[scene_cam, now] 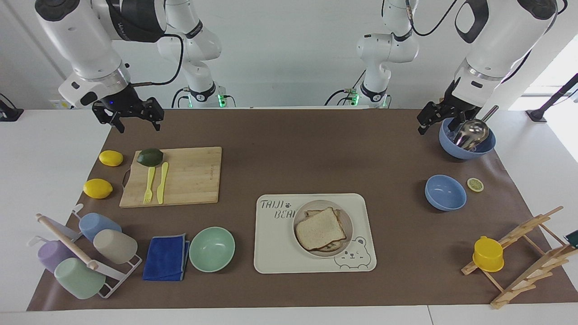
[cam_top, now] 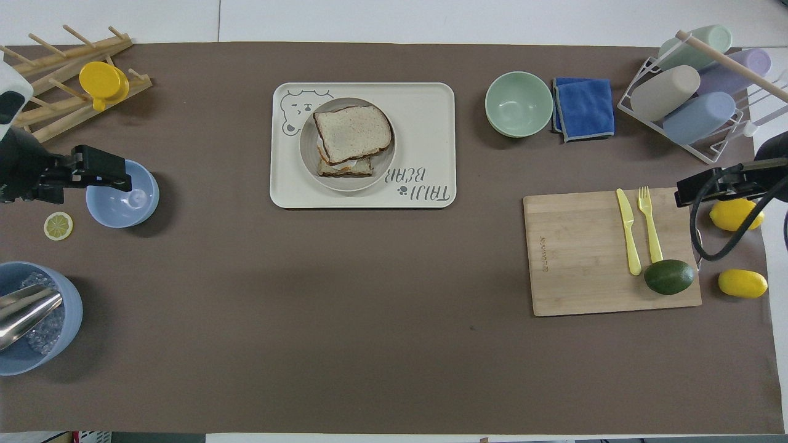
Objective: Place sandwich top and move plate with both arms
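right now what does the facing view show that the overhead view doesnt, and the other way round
Only the facing view shows the arms' bodies and bases, and the right gripper whole, open, raised near the cutting board.

Only the overhead view looks down into the ice bowl and shows the egg filling peeking out under the sandwich top.

Both show the sandwich top lying on the plate on the bear tray, untouched, and the left gripper open, empty, raised at its own end of the table.
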`<state>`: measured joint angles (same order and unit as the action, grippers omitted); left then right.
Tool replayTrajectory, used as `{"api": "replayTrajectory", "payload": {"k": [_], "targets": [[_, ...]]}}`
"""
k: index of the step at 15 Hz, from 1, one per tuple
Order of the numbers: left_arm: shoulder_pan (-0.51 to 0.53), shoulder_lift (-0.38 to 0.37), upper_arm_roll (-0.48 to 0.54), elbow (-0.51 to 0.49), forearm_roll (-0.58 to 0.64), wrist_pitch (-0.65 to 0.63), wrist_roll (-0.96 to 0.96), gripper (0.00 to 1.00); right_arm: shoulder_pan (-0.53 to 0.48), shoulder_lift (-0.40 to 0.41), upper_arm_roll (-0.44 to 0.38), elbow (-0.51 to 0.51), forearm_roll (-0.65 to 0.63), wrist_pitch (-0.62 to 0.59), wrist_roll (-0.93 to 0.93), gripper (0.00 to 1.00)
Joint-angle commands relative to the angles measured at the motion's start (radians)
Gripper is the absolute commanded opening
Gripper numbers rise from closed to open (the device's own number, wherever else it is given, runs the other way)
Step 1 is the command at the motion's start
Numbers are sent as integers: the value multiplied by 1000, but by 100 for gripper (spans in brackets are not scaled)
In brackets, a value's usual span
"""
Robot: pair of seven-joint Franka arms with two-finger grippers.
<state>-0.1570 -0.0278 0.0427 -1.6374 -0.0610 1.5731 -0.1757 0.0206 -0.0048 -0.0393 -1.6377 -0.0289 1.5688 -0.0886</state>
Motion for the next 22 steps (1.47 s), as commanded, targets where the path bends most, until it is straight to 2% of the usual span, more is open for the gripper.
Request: {"api": "replayTrajectory", "payload": {"k": [1, 4, 6, 9, 22], "targets": [[91, -59, -91, -117, 18, 10, 53, 100, -13, -3, 7, 4, 18, -16, 0, 100], [105, -52, -110, -154, 18, 60, 73, 100, -13, -3, 7, 4, 18, -16, 0, 100], [105, -3, -106, -142, 18, 90, 68, 100, -13, -3, 7, 4, 18, -16, 0, 100], [96, 22, -92, -65, 15, 38, 70, 100, -13, -3, 6, 4, 17, -16, 0, 100], [90, 28, -95, 27, 15, -110, 67, 100, -13, -3, 7, 4, 18, -16, 0, 100]]}}
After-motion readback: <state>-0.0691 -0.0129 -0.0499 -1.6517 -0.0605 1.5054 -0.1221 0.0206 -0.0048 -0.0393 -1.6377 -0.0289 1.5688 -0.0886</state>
